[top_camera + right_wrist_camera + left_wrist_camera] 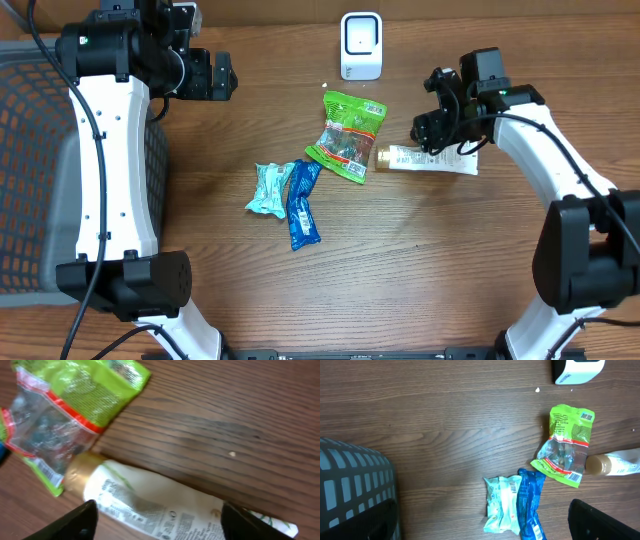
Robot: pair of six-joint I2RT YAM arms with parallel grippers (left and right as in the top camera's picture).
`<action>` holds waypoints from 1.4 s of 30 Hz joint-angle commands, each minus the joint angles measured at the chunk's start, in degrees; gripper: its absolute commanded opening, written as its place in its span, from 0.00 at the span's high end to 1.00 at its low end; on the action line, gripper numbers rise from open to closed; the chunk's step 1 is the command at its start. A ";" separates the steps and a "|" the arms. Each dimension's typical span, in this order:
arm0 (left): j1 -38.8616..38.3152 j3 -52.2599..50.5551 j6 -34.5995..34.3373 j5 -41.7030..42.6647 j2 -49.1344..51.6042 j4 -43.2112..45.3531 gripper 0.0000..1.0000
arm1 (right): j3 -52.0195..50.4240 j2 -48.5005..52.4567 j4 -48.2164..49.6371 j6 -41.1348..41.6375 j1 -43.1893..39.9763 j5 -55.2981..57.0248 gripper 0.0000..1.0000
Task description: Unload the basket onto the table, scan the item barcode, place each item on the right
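The tube lies flat right of centre, its gold cap just beside the green pouch. The right gripper straddles it, fingers spread, not pinching. The scanner stands at top centre. The left gripper, upper left, is spread wide and holds nothing.

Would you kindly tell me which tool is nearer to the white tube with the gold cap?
Right. The right tool hangs directly over the white tube; the left tool sits far off, beside the basket.
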 commanded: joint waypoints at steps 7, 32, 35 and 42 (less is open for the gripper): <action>0.20 -0.24 -0.17 0.66 0.26 0.20 0.00 | -0.74 6.01 -1.88 9.90 -3.39 2.54 0.38; 0.20 -0.24 -0.17 0.66 0.26 0.20 0.01 | -0.87 6.03 -25.22 -0.50 -6.12 -14.64 0.12; 0.22 -0.24 -0.17 0.66 0.26 0.20 0.00 | -2.12 6.03 -23.50 -2.19 -6.12 -14.34 0.10; 0.17 -0.24 -0.17 0.66 0.26 0.20 0.00 | -8.79 6.03 -16.68 -3.87 -6.12 -10.19 0.18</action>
